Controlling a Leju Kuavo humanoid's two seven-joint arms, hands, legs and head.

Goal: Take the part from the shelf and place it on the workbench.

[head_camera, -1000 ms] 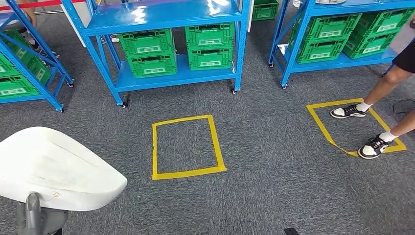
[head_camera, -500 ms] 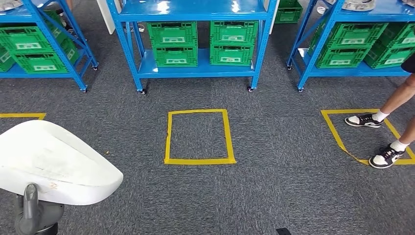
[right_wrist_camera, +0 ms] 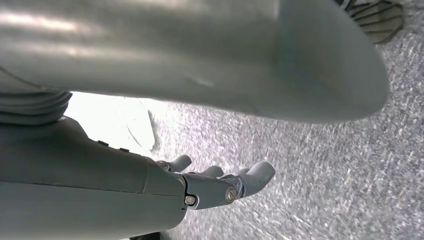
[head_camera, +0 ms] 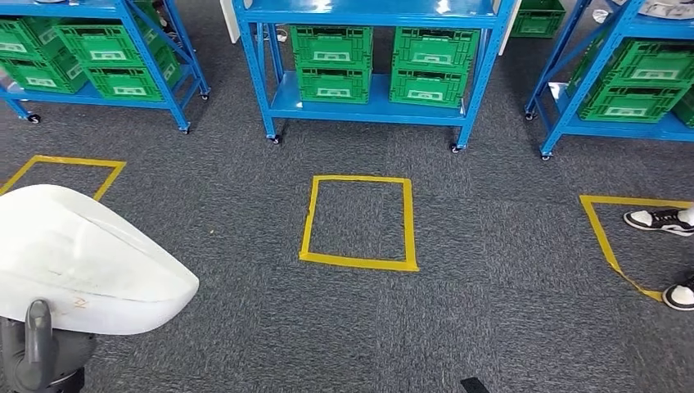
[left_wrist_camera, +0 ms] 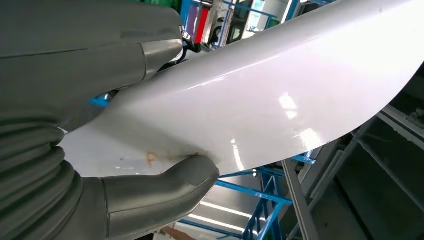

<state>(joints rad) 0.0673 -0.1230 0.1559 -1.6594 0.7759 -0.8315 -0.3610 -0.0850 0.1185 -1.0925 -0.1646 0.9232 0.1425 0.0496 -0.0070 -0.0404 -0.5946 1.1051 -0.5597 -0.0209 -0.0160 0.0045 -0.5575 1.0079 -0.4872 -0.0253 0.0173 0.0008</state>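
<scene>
While the left hand (head_camera: 37, 352) grips the white part (head_camera: 82, 262) — thumb (left_wrist_camera: 165, 192) pressed on its glossy face — it sits low-left over grey carpet (head_camera: 491, 327); right hand (right_wrist_camera: 220, 187) holds nothing, fingers loosely extended.

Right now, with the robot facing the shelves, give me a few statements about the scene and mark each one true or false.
1. The left hand holds the white part. True.
2. The white part lies on a workbench. False: it is held above the grey carpet.
3. The green crates sit on the blue shelf. True.
4. The yellow tape square has a crate inside it. False: it encloses only carpet.
5. The right hand grips a crate. False: its fingers hang apart above the carpet, holding nothing.
6. A person's shoes stand by the tape outline on the right. True.
</scene>
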